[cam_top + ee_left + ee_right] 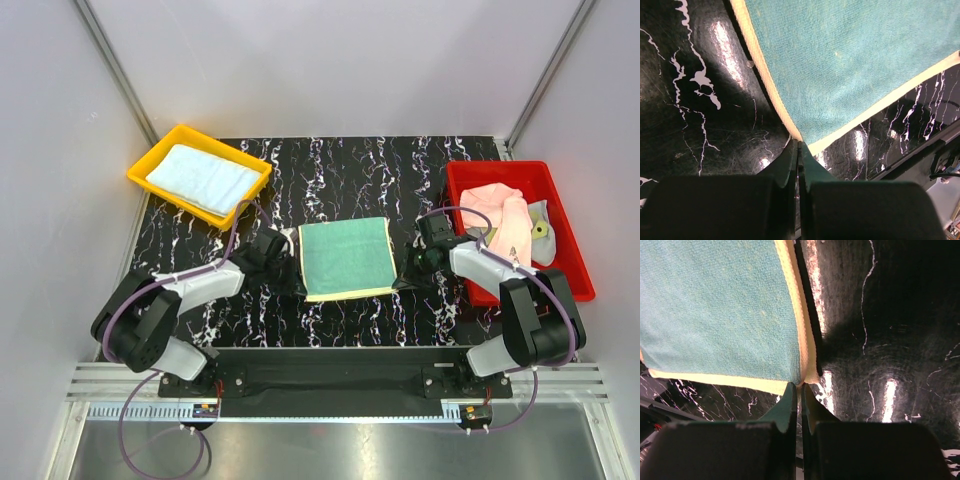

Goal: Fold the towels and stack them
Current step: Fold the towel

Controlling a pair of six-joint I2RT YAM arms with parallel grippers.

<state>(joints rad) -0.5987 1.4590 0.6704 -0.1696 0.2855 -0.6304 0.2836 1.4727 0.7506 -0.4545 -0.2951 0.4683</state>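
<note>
- The teal towel (pixel 345 257) with a pale yellow border lies flat and square mid-table (pixel 340 170), between both arms.
- Left gripper (pixel 799 150): jaws closed, tips right at the towel's near left corner. Can't tell if the cloth's pinched.
- Right gripper (pixel 800 392): same deal at the near right corner.
- A light blue towel (pixel 203 177) sits in the yellow tray (pixel 150 162), and a pink towel (pixel 500 215) in the red tray (pixel 500 167).

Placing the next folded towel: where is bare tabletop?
Bare: black marbled tabletop beyond the teal yellow-edged towel, between yellow plastic tray and red plastic tray. Crowded: towel's near corners, by left gripper and right gripper.
</note>
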